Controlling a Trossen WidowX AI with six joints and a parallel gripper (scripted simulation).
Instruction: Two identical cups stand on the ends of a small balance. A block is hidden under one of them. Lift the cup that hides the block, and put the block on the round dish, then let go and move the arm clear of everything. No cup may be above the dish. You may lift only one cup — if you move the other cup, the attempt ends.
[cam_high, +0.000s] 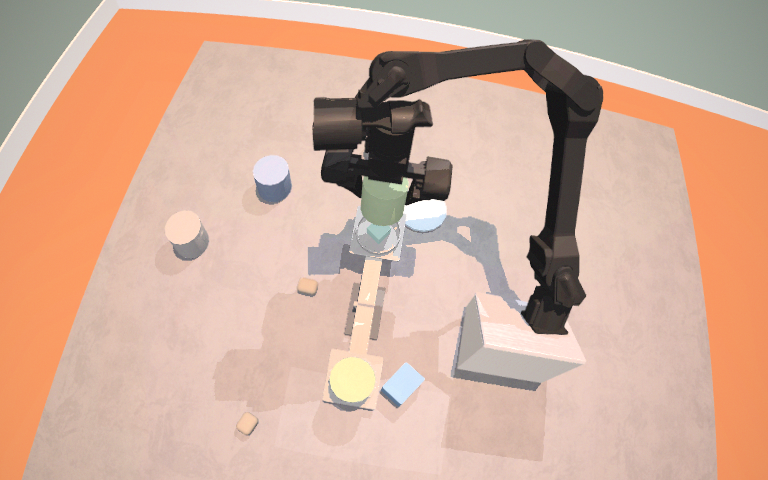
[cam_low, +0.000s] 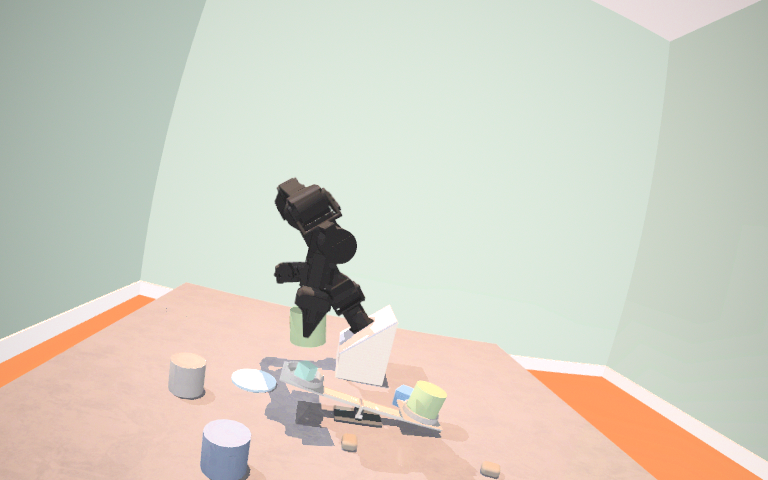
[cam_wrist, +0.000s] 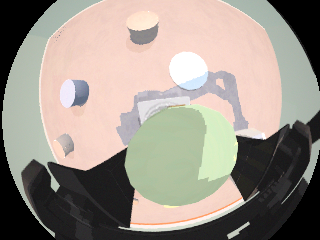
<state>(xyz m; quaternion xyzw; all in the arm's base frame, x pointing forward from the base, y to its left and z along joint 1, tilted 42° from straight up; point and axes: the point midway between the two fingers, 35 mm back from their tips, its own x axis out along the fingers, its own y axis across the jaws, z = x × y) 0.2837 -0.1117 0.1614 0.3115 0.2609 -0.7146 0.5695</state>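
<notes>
My gripper (cam_high: 384, 189) (cam_low: 307, 328) (cam_wrist: 176, 142) is shut on a green cup (cam_high: 383, 204) (cam_low: 318, 335) (cam_wrist: 162, 155) and holds it in the air above the raised end of the balance (cam_high: 370, 277) (cam_low: 338, 395). A teal block (cam_high: 378, 232) (cam_low: 305, 370) sits uncovered inside the ring there, below the cup; the cup hides it in the wrist view. The other cup (cam_high: 352, 379) (cam_low: 428, 400), yellow-green, stands on the lowered end. The round white dish (cam_high: 425, 217) (cam_low: 253, 380) (cam_wrist: 186, 66) lies beside the raised end, with no cup seen over it.
A blue cylinder (cam_high: 272, 183) (cam_low: 225, 452) (cam_wrist: 80, 93) and a tan-topped cylinder (cam_high: 189, 240) (cam_wrist: 64, 145) stand aside. Another tan-topped cylinder (cam_low: 187, 378) (cam_wrist: 143, 31) stands beyond the dish. A blue block (cam_high: 403, 383) (cam_low: 402, 394) lies near the lowered end. Two small tan blocks (cam_high: 307, 286) (cam_high: 246, 423) lie about.
</notes>
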